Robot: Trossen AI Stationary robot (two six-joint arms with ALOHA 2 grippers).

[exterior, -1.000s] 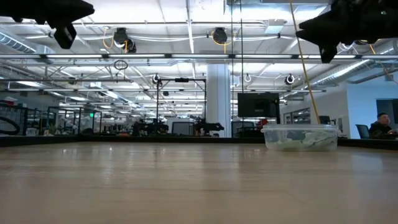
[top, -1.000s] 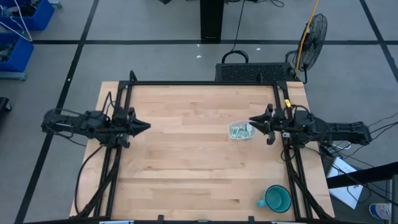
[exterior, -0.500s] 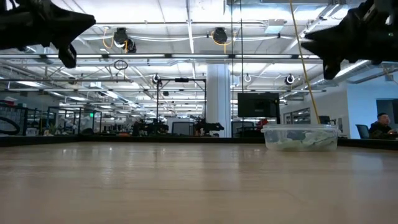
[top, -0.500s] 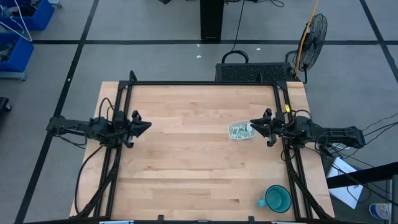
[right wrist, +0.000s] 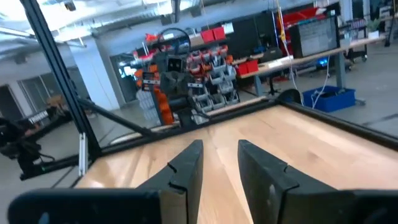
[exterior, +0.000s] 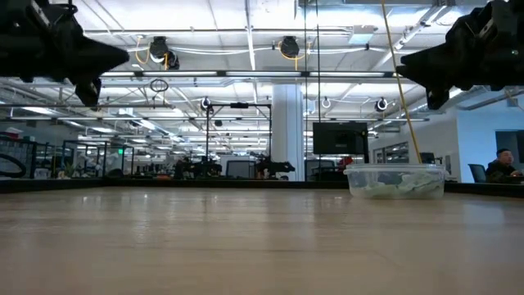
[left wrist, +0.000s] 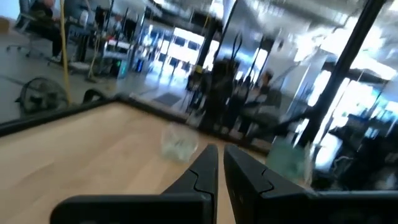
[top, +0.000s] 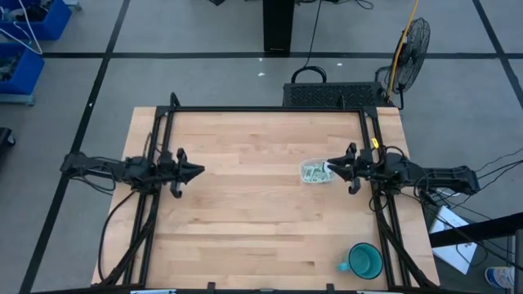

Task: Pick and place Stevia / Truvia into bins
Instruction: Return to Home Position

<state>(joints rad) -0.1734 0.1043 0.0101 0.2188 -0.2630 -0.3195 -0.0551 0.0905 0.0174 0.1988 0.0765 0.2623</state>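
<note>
Pale wooden bench (top: pixel 245 212) with a black rail frame (top: pixel 270 109) along three edges; open workshop hall behind. Left gripper (top: pixel 194 171) hangs over the bench's left side, tip pointing inward. Low view puts this left gripper (exterior: pixel 121 57) well above the wood. Its two dark fingers (left wrist: pixel 202 174) are pressed almost together, hairline gap only, nothing between them. Right gripper (top: pixel 330 167) hangs over the bench's right side, tip also pointing inward and likewise raised. Its fingers (right wrist: pixel 186 165) are spread a little apart and hold nothing. Just beside the right gripper's tip, toward bench centre, stands the small clear plastic tub with rounded corners (top: pixel 301 171), upright on the wood. In the low view the right gripper (exterior: pixel 403 65) sits higher than the tub's rim and does not touch the tub (exterior: pixel 395 170). Pale green and white paper sachets (top: pixel 315 173) lie heaped inside the tub, covering its floor; count not readable. Teal mug with a handle (top: pixel 364 260) stands near the front right corner, well apart from the tub. Off the bench: black pedestal fan (top: pixel 413 42) on the floor past the back right corner. Seated person (exterior: pixel 501 165) at the hall's far right.
</note>
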